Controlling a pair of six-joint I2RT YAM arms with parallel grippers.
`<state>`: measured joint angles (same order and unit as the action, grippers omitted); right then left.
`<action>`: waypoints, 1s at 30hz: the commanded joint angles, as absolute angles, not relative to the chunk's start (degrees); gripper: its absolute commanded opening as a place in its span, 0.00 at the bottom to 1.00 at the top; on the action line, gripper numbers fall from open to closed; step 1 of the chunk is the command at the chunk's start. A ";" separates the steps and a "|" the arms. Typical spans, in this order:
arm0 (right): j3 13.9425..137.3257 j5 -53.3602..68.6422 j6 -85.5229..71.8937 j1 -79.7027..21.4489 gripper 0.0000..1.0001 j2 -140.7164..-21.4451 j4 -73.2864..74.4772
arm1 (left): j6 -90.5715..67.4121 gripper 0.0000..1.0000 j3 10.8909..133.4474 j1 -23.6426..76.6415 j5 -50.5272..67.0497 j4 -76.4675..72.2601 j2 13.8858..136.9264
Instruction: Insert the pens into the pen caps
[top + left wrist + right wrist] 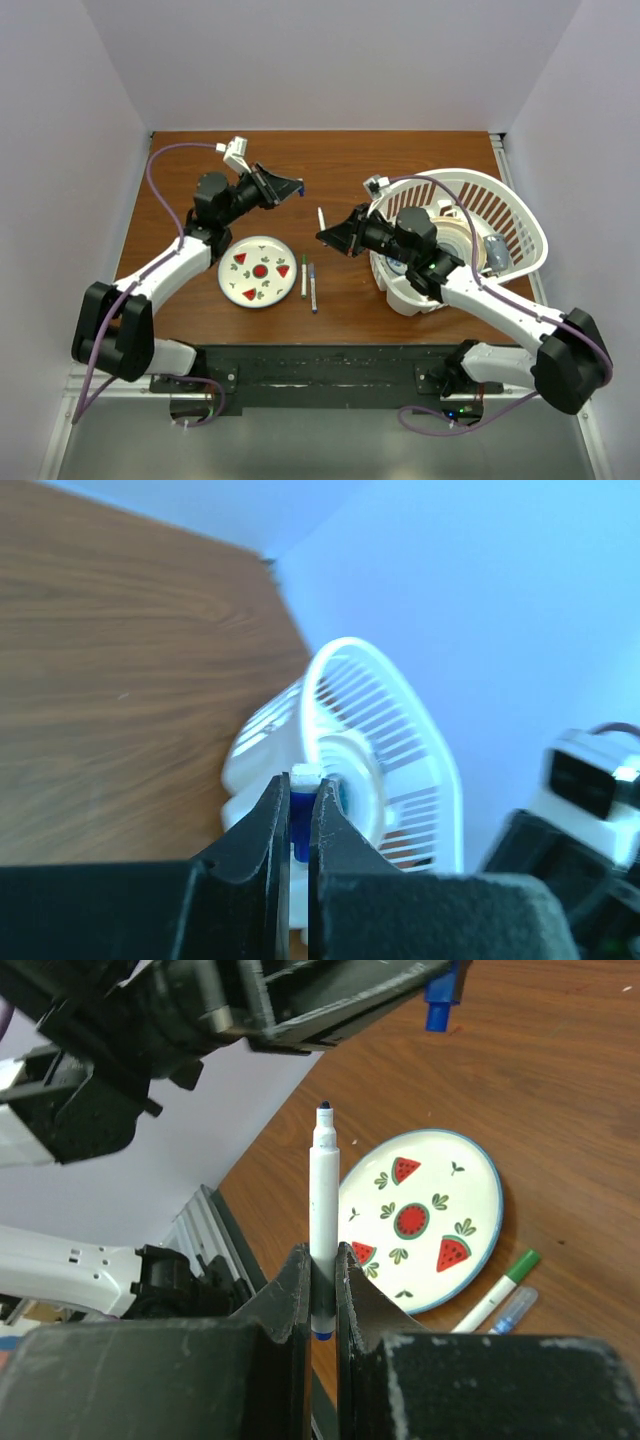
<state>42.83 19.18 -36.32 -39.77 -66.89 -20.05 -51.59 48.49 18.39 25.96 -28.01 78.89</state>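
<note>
My left gripper (297,187) is shut on a small blue pen cap (298,815) and holds it above the table's far middle. The cap also shows at the top of the right wrist view (440,1005). My right gripper (327,236) is shut on a white pen (323,1200) with a dark blue tip. The pen stands out of the jaws, and its tip points toward the left gripper, a short way from the cap. Two more pens lie on the table right of the plate: a white one with a green cap (304,276) and a darker one (312,288).
A round white plate (240,283) with red watermelon marks lies near the front left of centre. A white slatted basket (500,205) with things inside stands at the right, under my right arm. White walls close in the table on three sides.
</note>
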 commanded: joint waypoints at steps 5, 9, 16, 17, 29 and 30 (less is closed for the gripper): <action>41.93 16.35 -41.04 -41.22 0.00 -69.43 -34.09 | -63.37 0.00 40.96 21.88 22.96 -53.96 71.20; 42.80 16.35 -40.87 -41.31 0.00 -69.52 -34.19 | -63.19 0.00 39.47 23.20 20.83 -53.09 68.65; 43.07 17.84 -41.04 -42.45 0.00 -70.58 -35.42 | -65.57 0.00 38.67 25.22 20.30 -54.14 68.82; 42.98 17.84 -41.04 -42.63 0.00 -70.40 -35.59 | -65.39 0.00 38.76 25.66 20.04 -53.71 68.91; 42.98 16.17 -39.73 -43.59 0.00 -68.91 -34.19 | -63.54 0.00 39.64 26.72 19.16 -49.75 68.82; 43.24 16.17 -39.38 -43.68 0.00 -68.99 -33.75 | -63.54 0.00 39.64 26.72 19.33 -49.66 68.91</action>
